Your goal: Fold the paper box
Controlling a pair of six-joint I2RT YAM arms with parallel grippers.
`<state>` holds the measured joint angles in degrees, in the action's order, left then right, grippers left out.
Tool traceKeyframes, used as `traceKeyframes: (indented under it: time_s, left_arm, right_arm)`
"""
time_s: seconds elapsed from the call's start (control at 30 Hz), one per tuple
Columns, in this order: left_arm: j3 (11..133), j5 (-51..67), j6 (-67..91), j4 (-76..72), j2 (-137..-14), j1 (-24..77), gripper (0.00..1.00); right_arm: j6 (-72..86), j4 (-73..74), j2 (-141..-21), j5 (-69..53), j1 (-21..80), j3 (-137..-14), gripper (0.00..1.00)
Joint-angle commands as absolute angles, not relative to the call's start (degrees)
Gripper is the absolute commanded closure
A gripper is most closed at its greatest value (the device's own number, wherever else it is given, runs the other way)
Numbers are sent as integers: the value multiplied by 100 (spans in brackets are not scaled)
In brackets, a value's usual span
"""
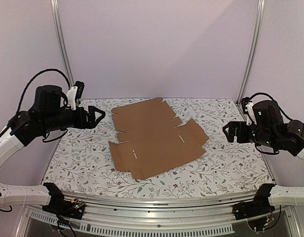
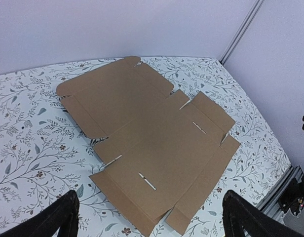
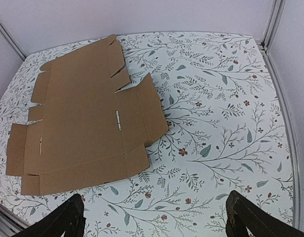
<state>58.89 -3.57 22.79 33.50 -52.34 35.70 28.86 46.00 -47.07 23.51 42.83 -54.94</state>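
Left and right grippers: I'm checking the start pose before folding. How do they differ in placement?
The left gripper points at the far left corner of the paper box, still well short of it; the right gripper faces the right flap across a wider gap. The left gripper sits farther back than the right gripper. Both are open, holding nothing.

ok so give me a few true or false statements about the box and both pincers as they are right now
1. The paper box lies flat and unfolded on the table. True.
2. The left pincer is clamped on a flap. False: it is open and clear of the box, off its left side.
3. The right pincer is open and holds nothing. True.
4. The table has a plain white surface. False: it carries a floral print.
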Motion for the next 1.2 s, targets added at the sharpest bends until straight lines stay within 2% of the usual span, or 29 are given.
traceKeyframes:
  time_s: [0.0, 0.1, 0.27, 0.43, 0.7, 0.9, 1.17]
  left_arm:
    - [5743, -245, 2371, 3264, -5112, 3480, 1]
    - [5674, -161, 2410, 3251, -5054, 3485, 1]
    - [5576, -126, 2439, 3223, -4980, 3480, 1]
    - [5482, -46, 2446, 3174, -4934, 3480, 1]
    - [5432, 223, 2458, 3131, -4902, 3483, 1]
    - [5358, 425, 2508, 3039, -4936, 3481, 1]
    - [5140, 1381, 2927, 2033, -5546, 3489, 0]
  right_arm:
    - [3649, 4070, -4824, 1325, 4315, -4983, 4]
    - [4273, 3515, -5092, 848, 4495, -4558, 6]
    - [5249, 2585, -5776, 721, 5044, -4052, 6]
    - [6292, 1572, -6386, 855, 5426, -3645, 6]
    - [7818, 260, -7158, 1088, 5505, -3214, 7]
    - [8619, -518, -7733, 1349, 5508, -2931, 10]
    - [9085, -1371, -8471, 1424, 5507, -2794, 20]
